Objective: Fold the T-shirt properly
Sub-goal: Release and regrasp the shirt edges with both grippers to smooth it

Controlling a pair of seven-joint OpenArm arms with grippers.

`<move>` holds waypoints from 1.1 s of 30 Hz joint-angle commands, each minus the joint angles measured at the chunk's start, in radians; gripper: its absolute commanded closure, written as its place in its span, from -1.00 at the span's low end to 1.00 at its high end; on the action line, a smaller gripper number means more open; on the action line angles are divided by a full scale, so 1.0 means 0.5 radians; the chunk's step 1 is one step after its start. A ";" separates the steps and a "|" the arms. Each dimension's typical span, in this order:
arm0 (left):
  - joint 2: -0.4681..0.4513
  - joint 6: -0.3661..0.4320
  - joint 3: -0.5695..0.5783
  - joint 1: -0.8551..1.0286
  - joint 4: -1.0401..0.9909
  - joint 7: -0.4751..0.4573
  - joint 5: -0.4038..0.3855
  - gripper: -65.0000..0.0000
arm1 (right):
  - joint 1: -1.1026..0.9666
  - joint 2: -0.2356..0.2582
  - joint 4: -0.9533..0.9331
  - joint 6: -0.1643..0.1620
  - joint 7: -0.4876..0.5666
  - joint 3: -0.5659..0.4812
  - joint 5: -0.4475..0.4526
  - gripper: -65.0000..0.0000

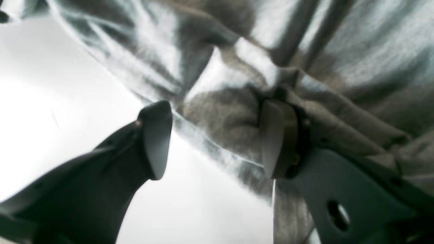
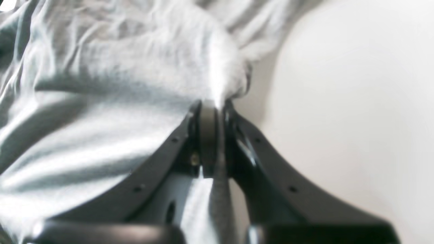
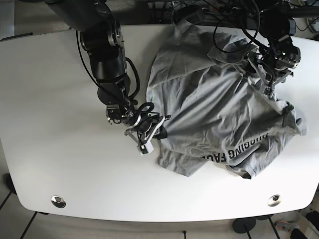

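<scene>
A grey T-shirt with black lettering lies crumpled on the white table. My right gripper is at the shirt's left edge, shut on a pinch of cloth. In the right wrist view the gripper has its jaws closed on a fold of the shirt. My left gripper is at the shirt's right side. In the left wrist view the gripper is open, and the hem of the shirt runs between its fingers, with cloth lying against the right finger.
Black cables hang at the table's back edge by the shirt's top. Two metal fittings sit near the front edge. Bare table lies left of and in front of the shirt.
</scene>
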 commanded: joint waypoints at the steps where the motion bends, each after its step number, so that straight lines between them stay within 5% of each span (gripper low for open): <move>1: -0.072 0.011 0.083 -0.018 0.025 -0.004 -0.008 -0.14 | 0.066 0.076 0.089 -0.002 0.042 0.163 0.023 0.94; 3: -0.084 0.011 0.163 -0.116 0.025 -0.004 -0.005 -0.14 | 0.048 0.141 0.172 0.014 -0.019 0.393 0.023 0.94; 6: -0.078 0.011 0.390 -0.285 -0.027 -0.004 0.010 -0.14 | -0.032 0.263 0.319 0.179 -0.252 0.716 0.023 0.94; 8: -0.075 0.011 0.601 -0.426 -0.171 -0.004 0.010 -0.14 | -0.121 0.309 0.445 0.235 -0.341 0.897 0.016 0.94; 13: 0.039 0.011 0.782 -0.634 -0.291 -0.004 -0.011 -0.14 | -0.597 0.362 1.043 0.342 -0.608 1.130 0.020 0.94; 20: 0.048 0.011 0.660 -0.518 0.167 0.008 -0.011 -0.15 | -1.063 0.119 1.559 0.376 -0.642 1.105 0.020 0.94; 24: 0.063 0.011 0.497 -0.386 0.418 0.103 -0.030 -0.16 | -1.119 0.089 1.562 0.376 -0.642 0.875 0.016 0.94; 27: 0.063 0.011 0.442 -0.355 0.418 0.275 -0.278 -0.16 | -1.134 0.092 1.580 0.376 -0.642 0.746 0.016 0.94; 33: 0.183 0.011 0.365 -0.202 0.409 0.266 -0.754 -0.16 | -1.128 0.082 1.574 0.373 -0.642 0.602 0.016 0.94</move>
